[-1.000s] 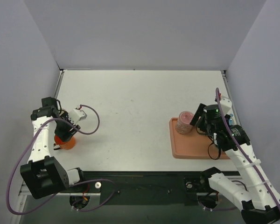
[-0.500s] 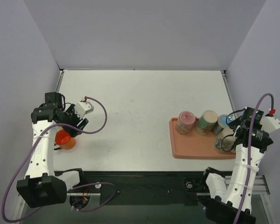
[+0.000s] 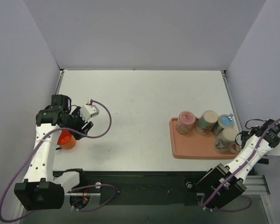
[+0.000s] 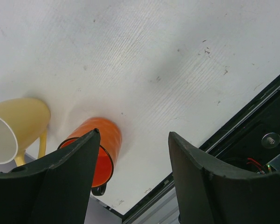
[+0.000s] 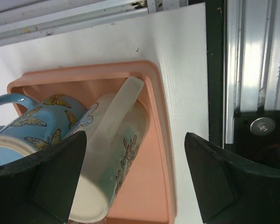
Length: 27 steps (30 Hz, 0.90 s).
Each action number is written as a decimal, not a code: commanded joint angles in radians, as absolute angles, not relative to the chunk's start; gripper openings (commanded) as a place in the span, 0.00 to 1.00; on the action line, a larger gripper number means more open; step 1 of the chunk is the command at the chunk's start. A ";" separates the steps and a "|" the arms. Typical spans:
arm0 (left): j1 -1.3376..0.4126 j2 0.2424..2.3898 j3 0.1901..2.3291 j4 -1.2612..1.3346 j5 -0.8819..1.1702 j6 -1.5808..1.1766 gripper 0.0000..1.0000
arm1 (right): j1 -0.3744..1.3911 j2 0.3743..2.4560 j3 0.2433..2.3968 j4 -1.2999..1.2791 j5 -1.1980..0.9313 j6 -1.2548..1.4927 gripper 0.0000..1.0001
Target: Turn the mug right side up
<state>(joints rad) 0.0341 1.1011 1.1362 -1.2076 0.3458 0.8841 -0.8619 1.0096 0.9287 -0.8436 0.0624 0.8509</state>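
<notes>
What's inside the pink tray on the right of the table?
The tray holds four mugs: a pink mug, a beige patterned mug, a blue butterfly mug and a pale mug nearest the front. They cover the tray floor beneath them.

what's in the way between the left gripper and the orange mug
Nothing visible. The open left gripper hangs close over the orange mug, with no object between them; the yellow mug lies off to the mug's side.

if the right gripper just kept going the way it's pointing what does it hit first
Most likely the pale floral mug in the corner of the pink tray, centred ahead of the open right gripper; depth is hard to judge.
</notes>
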 commanded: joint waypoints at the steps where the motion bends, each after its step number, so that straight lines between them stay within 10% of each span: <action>1: 0.021 1.074 1.132 -1.184 0.367 0.874 0.70 | -0.887 1.012 0.867 -0.766 0.008 0.968 0.80; 27: -0.038 1.042 1.120 -1.154 0.337 0.864 0.70 | -0.957 1.212 0.675 -0.439 -0.178 1.014 0.37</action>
<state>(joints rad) -0.0269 1.0538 1.1000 -1.1824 0.3309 0.8677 -0.9485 1.1828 0.6788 -0.4530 -0.1516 1.0405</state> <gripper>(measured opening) 0.703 0.422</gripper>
